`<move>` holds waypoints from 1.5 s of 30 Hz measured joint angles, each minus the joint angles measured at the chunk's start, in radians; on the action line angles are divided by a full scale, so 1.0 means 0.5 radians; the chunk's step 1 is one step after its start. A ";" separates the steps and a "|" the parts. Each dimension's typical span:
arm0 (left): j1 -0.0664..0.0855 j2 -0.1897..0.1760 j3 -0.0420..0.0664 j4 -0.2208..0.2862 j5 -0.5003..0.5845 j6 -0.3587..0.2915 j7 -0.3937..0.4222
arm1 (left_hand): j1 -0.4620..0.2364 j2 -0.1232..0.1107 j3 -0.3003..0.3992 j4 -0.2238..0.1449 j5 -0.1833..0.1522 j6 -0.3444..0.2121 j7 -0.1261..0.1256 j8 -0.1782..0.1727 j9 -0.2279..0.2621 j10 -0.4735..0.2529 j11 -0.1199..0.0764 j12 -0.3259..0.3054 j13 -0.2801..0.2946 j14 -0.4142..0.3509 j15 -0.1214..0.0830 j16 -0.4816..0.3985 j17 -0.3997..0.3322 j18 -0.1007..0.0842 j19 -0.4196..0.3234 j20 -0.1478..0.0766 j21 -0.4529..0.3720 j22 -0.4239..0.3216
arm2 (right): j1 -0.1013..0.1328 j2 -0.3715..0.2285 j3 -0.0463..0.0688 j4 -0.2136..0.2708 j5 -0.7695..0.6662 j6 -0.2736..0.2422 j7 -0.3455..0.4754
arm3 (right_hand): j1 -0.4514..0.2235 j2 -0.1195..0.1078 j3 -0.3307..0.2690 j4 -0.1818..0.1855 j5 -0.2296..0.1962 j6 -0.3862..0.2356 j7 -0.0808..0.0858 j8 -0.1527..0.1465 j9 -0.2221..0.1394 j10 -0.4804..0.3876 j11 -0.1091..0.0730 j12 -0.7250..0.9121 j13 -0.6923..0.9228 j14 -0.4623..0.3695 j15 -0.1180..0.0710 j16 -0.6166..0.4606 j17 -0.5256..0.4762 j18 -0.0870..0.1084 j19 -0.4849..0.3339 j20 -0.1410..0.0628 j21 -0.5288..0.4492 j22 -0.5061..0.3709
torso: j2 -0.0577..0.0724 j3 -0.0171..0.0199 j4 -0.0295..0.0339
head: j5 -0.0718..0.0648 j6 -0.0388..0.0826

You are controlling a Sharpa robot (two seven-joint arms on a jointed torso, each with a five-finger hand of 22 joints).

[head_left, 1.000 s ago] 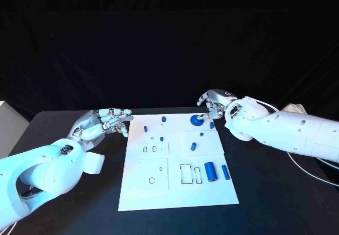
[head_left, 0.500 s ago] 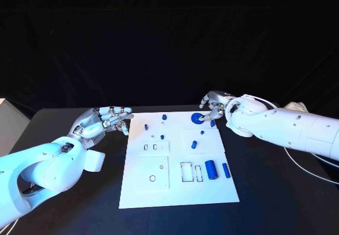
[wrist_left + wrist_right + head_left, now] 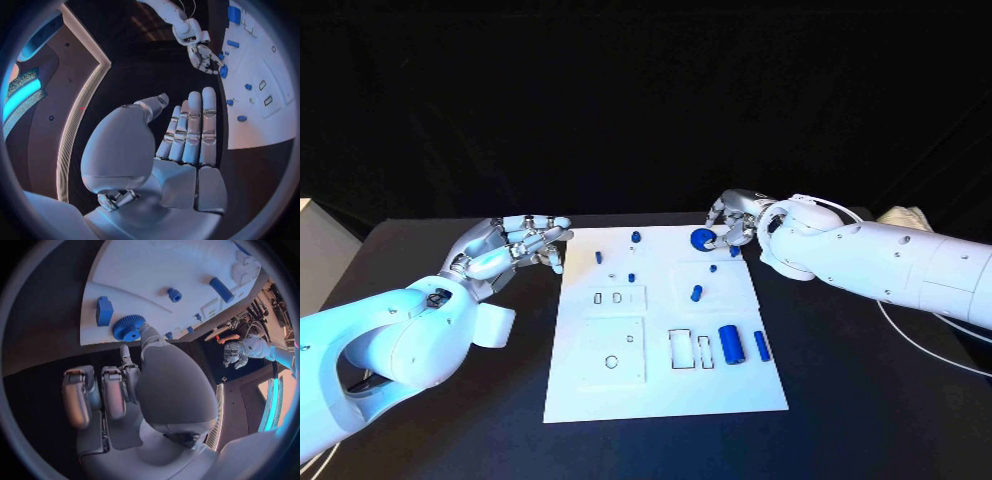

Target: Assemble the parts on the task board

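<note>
Silver right hand (image 3: 737,222) pinches the blue gear (image 3: 702,239); left hand (image 3: 502,250) hovers, fingers loosely spread.

Two glossy white arms with rounded shells. Left hand (image 3: 509,247) and right hand (image 3: 737,222) silver, segmented metal fingers (image 3: 195,125) with pale pads. White cable (image 3: 935,350) trails behind the right forearm. Small dark screws by the left wrist.
</note>
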 measured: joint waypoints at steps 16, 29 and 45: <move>0.000 0.006 0.000 -0.008 -0.001 0.003 -0.004 | 0.000 0.000 0.000 0.000 0.000 0.000 0.000 0.000 0.002 0.000 0.000 0.000 0.000 0.000 0.000 0.000 0.000 -0.003 0.000 0.000 -0.001 0.000 | -0.006 0.034 0.002 -0.028 0.022 0.027 0.015 | 0.013 0.024 0.038 0.000 0.016 0.033 -0.004 0.008 0.002 0.000 0.000 0.020 0.000 0.000 0.000 0.008 0.000 0.000 0.000 0.000 0.000 -0.001 | 0.000 -0.0006 0.002 | -0.002 -0.009; 0.000 0.009 0.000 -0.013 -0.002 0.008 -0.009 | 0.000 0.000 0.000 0.000 0.000 0.000 0.000 0.000 0.004 0.000 0.000 0.000 0.002 0.000 0.000 0.000 0.000 -0.003 0.000 0.000 0.014 0.007 | -0.010 0.074 0.006 -0.094 0.025 0.026 0.029 | 0.011 0.026 0.056 -0.005 0.024 0.037 -0.008 0.023 -0.001 0.000 0.000 0.020 -0.001 0.000 0.000 0.008 -0.001 0.000 0.000 0.000 0.000 -0.001 | 0.001 0.0004 0.003 | 0.004 -0.016; 0.000 0.010 0.000 -0.015 -0.003 0.015 -0.018 | 0.000 0.000 0.000 0.000 0.000 0.000 0.000 0.000 0.004 0.000 0.000 0.000 0.002 0.000 0.000 0.000 0.000 -0.004 0.000 0.000 0.014 0.007 | -0.013 0.082 0.007 -0.103 0.024 0.024 0.039 | 0.018 0.034 0.077 -0.005 0.023 0.006 0.001 -0.013 -0.027 0.000 0.000 -0.017 -0.001 0.000 0.000 0.008 -0.001 0.000 0.000 0.000 0.000 0.001 | 0.000 0.0002 0.000 | 0.002 -0.018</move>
